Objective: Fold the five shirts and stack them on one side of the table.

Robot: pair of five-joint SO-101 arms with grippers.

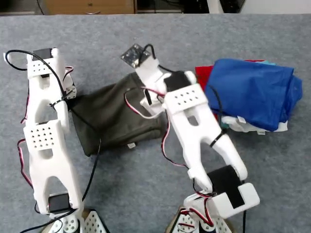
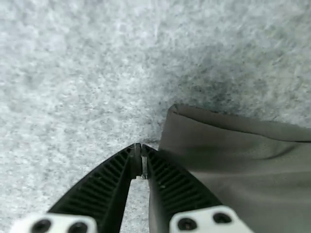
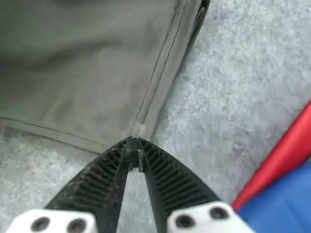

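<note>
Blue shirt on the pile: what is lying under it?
A red shirt and a white shirt stick out under the blue shirt; their covered parts cannot be seen.

My left arm (image 1: 51,170) and right arm (image 1: 201,131) are white printed shells with perforated panels (image 1: 43,136), black servos (image 1: 226,180) and looping red, white and black cables (image 1: 164,145). The ribbed fingers (image 2: 109,182) are black, on white screw-fastened mounts (image 2: 53,224).
</note>
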